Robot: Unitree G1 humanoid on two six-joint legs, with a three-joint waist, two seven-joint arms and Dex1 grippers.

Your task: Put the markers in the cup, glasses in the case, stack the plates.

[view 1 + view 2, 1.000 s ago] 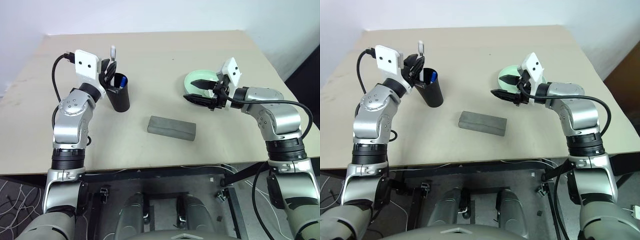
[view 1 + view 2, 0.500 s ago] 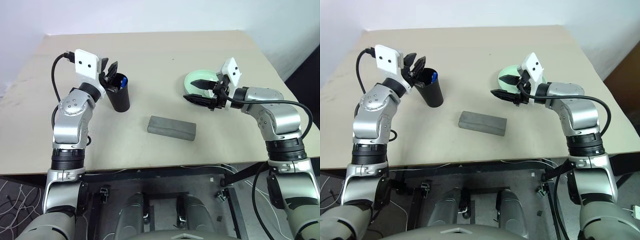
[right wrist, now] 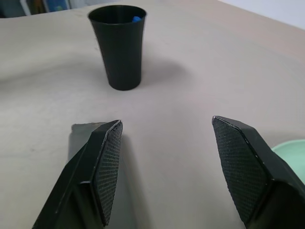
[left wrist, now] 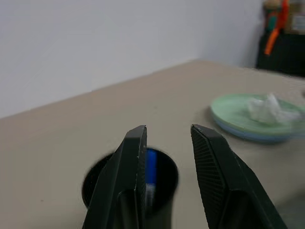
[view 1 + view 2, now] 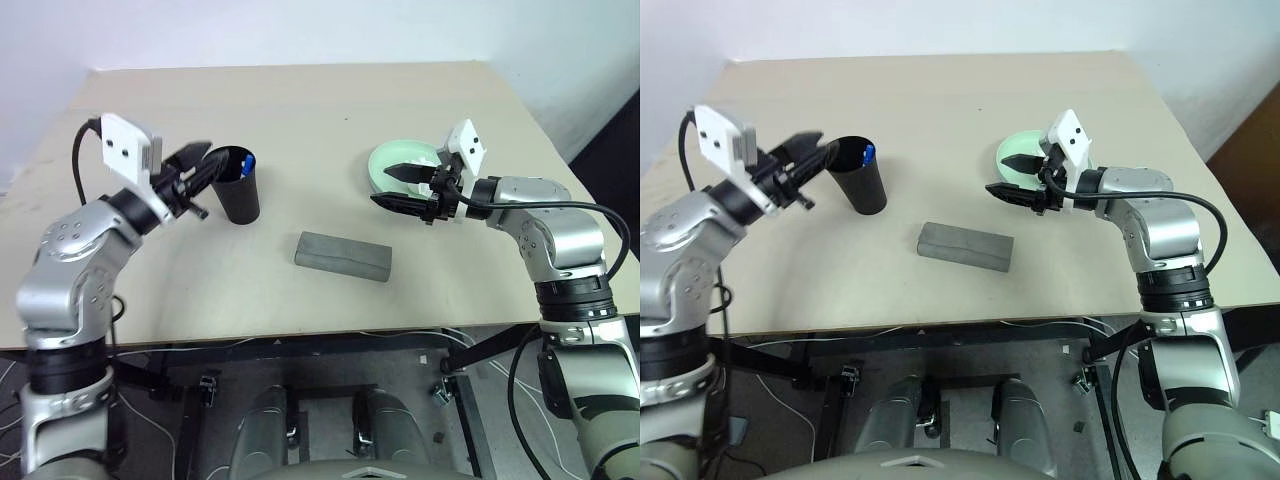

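Note:
The black cup (image 5: 238, 188) stands left of centre on the table, with a blue-capped marker (image 5: 868, 153) poking up inside it. My left gripper (image 5: 205, 162) hangs level just left of the cup's rim, open and holding nothing; the left wrist view shows the cup (image 4: 128, 183) past its fingers. The mint green plate (image 5: 400, 156) rests on the light blue plate (image 4: 248, 136) at the right. Over their near edge my right gripper (image 5: 380, 183) stands open and empty. The grey case (image 5: 343, 256) lies shut in the middle. The glasses are hidden.
The beige table (image 5: 300, 110) is bare behind the cup and plates. Its front edge (image 5: 300, 335) runs close below the case. The right edge (image 5: 560, 150) drops off just beyond the plates.
A white marker stood in my left gripper above the cup a second ago; it has gone down into the cup. The left gripper then drew back left, away from the cup.

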